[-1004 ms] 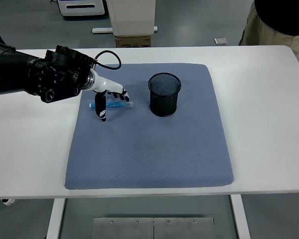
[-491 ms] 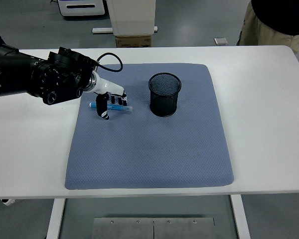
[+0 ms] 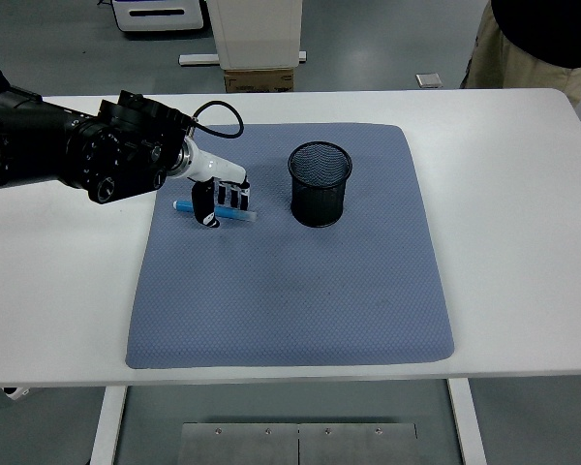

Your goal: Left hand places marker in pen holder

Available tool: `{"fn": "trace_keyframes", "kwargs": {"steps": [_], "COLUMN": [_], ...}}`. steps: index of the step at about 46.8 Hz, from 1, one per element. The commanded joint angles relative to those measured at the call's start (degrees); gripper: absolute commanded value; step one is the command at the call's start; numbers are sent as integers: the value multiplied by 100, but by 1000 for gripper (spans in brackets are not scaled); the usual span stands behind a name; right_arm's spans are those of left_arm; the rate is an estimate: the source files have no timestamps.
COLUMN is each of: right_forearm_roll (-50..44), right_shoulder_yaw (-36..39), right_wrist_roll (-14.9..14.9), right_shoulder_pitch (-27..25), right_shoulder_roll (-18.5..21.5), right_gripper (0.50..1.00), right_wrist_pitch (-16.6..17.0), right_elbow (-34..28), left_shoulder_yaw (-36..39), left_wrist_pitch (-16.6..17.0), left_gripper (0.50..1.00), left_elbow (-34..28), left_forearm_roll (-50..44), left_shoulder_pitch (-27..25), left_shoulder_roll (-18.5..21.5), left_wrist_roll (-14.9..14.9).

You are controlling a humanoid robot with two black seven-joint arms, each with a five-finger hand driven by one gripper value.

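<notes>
The white table (image 3: 523,291) carries a blue mat (image 3: 300,291); a person (image 3: 537,39) stands beyond it. Toward the mat's far edge stands the mesh cup (image 3: 320,182). Left of the cup, the left hand (image 3: 218,199) curls its fingers around the blue marker (image 3: 186,206) lying flat. A shallow grip could let it roll free. Nothing blocks the way.

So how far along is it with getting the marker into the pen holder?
Early stage. Done: the left robot hand has reached the blue marker, which lies flat on the blue mat. In hand: its fingers are curled down over the marker, though a firm grip is not clear yet. Left: lifting it, carrying it right to the black mesh pen holder and dropping it in; no marker shows in the holder.
</notes>
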Motion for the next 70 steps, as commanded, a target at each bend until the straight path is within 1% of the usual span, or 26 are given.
{"fn": "trace_keyframes", "kwargs": {"steps": [1, 9, 15, 19, 28, 34, 39, 51, 70], "right_forearm_roll": [0, 0, 0, 0, 0, 0, 0, 0, 0], "right_shoulder_yaw": [0, 0, 0, 0, 0, 0, 0, 0, 0], "right_wrist_roll": [0, 0, 0, 0, 0, 0, 0, 0, 0], "right_shoulder_pitch": [-4, -4, 4, -4, -4, 4, 4, 4, 4], "right_shoulder_roll": [0, 0, 0, 0, 0, 0, 0, 0, 0], "right_gripper": [1000, 1000, 1000, 1000, 1000, 1000, 1000, 1000, 1000], "right_wrist_pitch": [2, 2, -6, -6, -6, 2, 2, 2, 2], "right_elbow": [1, 1, 1, 1, 1, 1, -7, 1, 1], "left_shoulder_yaw": [0, 0, 9, 9, 9, 18, 18, 18, 18], "left_wrist_pitch": [23, 58, 243, 296, 304, 304, 304, 304, 296], "left_gripper": [654, 643, 643, 643, 637, 607, 572, 555, 555], "left_elbow": [4, -5, -5, -5, -22, -22, -22, -22, -22], "left_forearm_roll": [8, 17, 43, 131, 149, 175, 193, 193, 193], "left_shoulder_pitch": [-4, 5, 5, 13, 13, 22, 31, 48, 92], "left_shoulder_roll": [-9, -9, -9, -9, -17, -35, -44, -61, -44], "left_wrist_roll": [1, 1, 72, 80, 80, 72, 80, 72, 72]}}
